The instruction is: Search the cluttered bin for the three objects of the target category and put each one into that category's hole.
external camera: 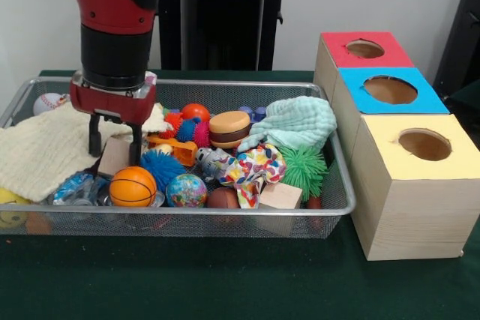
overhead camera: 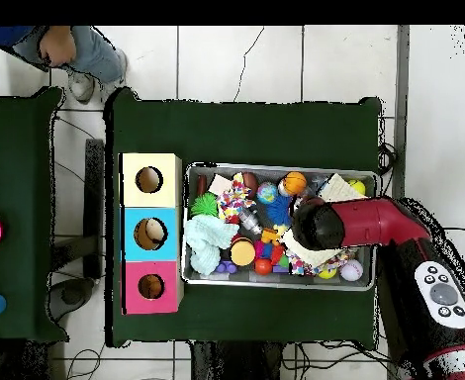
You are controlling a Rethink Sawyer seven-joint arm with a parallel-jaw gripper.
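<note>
My gripper [external camera: 115,142] hangs open in the left half of the wire mesh bin [external camera: 225,85], its two black fingers [external camera: 95,137] spread apart. A tan wooden block [external camera: 113,158] lies just below, between the tips; I cannot tell whether they touch it. An orange basketball [external camera: 132,186], a blue spiky ball [external camera: 161,166] and a globe-patterned ball [external camera: 186,190] lie close in front. Three boxes with round holes stand beside the bin: red [external camera: 365,50], blue [external camera: 390,90], yellow [external camera: 424,144]. In the overhead view the arm's head [overhead camera: 316,226] hides the gripper.
A cream cloth [external camera: 41,151] covers the bin's left end and a mint cloth [external camera: 296,122] its right. A burger toy [external camera: 229,130], a patterned cloth [external camera: 255,166], a green spiky ball [external camera: 305,166] and a baseball [external camera: 49,103] lie around. A person [overhead camera: 73,49] stands beyond the table.
</note>
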